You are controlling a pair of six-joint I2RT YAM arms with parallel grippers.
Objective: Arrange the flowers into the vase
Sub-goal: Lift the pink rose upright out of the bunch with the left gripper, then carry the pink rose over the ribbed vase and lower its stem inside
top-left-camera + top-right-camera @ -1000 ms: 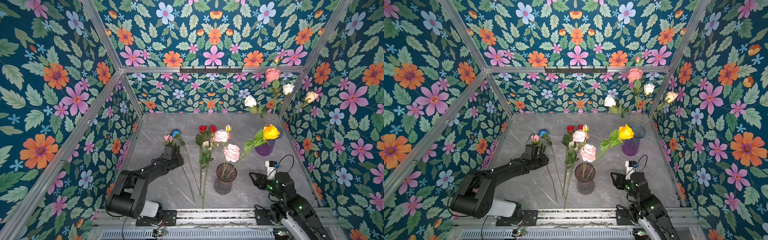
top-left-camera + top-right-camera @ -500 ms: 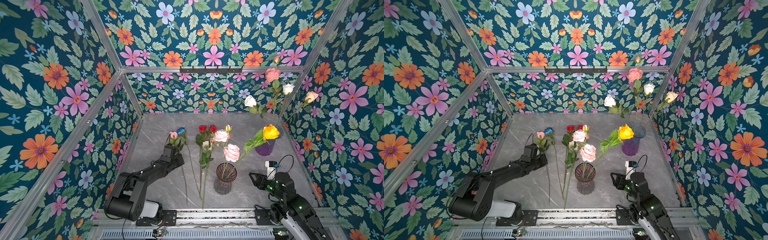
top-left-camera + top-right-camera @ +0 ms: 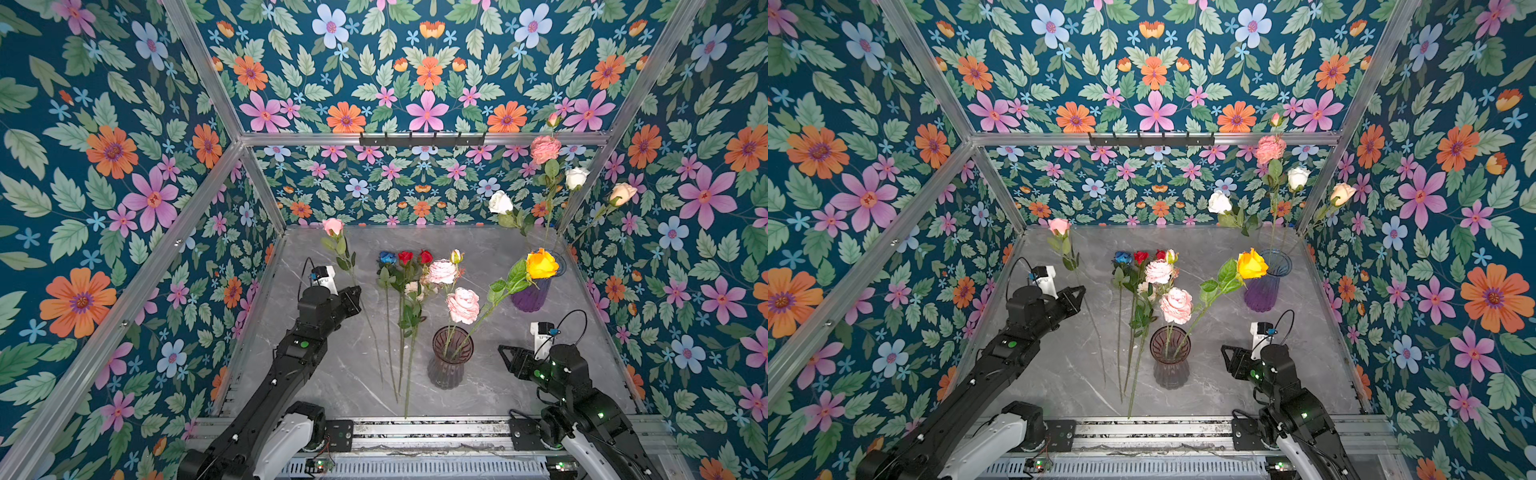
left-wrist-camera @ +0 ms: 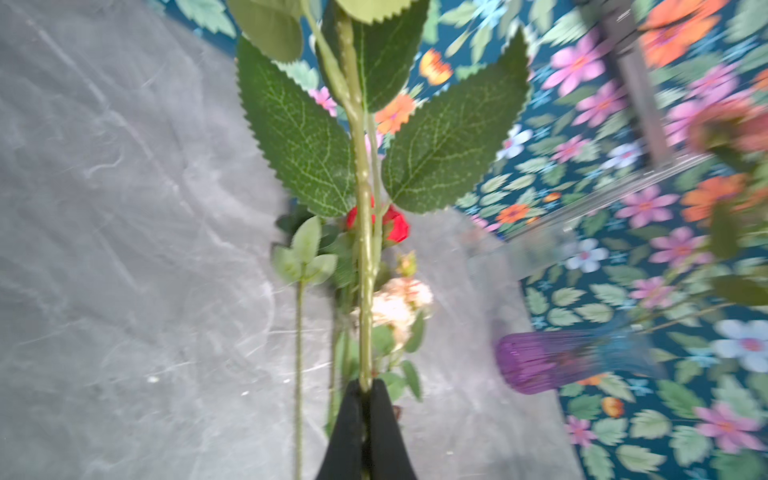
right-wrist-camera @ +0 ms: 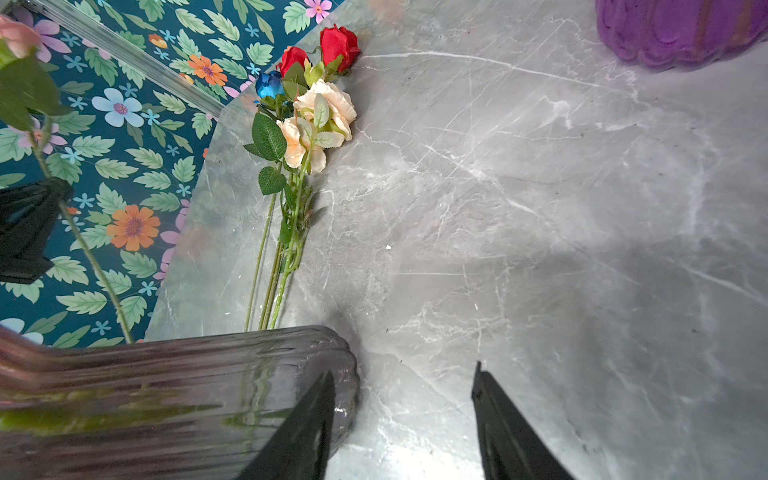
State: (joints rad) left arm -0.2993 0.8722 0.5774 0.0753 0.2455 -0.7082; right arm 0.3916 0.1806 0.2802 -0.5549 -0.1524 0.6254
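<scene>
My left gripper (image 3: 356, 293) (image 3: 1080, 293) is shut on the green stem (image 4: 365, 249) of a pink rose (image 3: 333, 226), held off the table with its head up and tilted toward the back left. In the left wrist view the jaws (image 4: 365, 388) pinch the stem below its leaves. The smoky ribbed glass vase (image 3: 451, 357) (image 5: 166, 395) stands front centre with a pink rose (image 3: 463, 305) and a yellow rose (image 3: 540, 264) in it. My right gripper (image 3: 505, 353) (image 5: 403, 374) hangs open just right of the vase, holding nothing.
A blue rose (image 3: 386, 257), two red roses (image 3: 405, 257) and a pale pink peony (image 3: 441, 271) lie on the grey marble table (image 3: 498, 249), stems toward the front. A purple vase (image 3: 532, 297) with several tall flowers stands back right. Flowered walls close in the table.
The left gripper has shut on the pink rose's stem and raised it from the table. The rose's head has swung up toward the back. The right arm has not moved.
</scene>
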